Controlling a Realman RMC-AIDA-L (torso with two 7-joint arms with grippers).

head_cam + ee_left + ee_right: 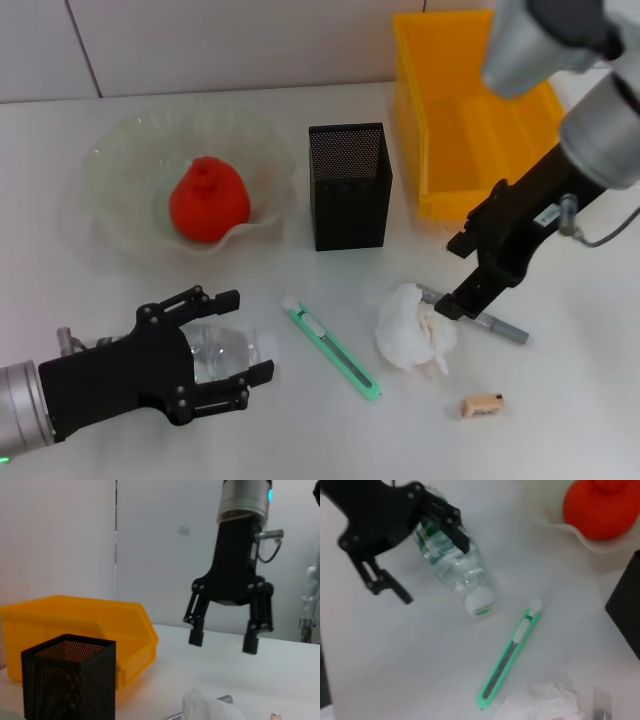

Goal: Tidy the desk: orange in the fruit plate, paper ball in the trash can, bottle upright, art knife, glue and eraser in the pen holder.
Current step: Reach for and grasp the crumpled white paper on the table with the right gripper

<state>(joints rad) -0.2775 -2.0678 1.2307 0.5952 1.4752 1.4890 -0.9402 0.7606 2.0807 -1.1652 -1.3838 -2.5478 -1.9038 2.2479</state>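
A staged lab or test room rather than a home: a bare white table (pixel 560 420) against a plain white panelled wall (pixel 200 45), with a yellow storage bin (pixel 450 150) and a black mesh pen holder (pixel 349 185) laid out as props

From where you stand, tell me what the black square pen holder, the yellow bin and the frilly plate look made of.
Black square pen holder: apparently metal mesh, matte; fine perforations let light through. Yellow bin: likely moulded plastic, smooth, slightly glossy walls. Frilly plate holding the orange: translucent glass or clear plastic, ribbed and wavy-edged; which one is unclear.
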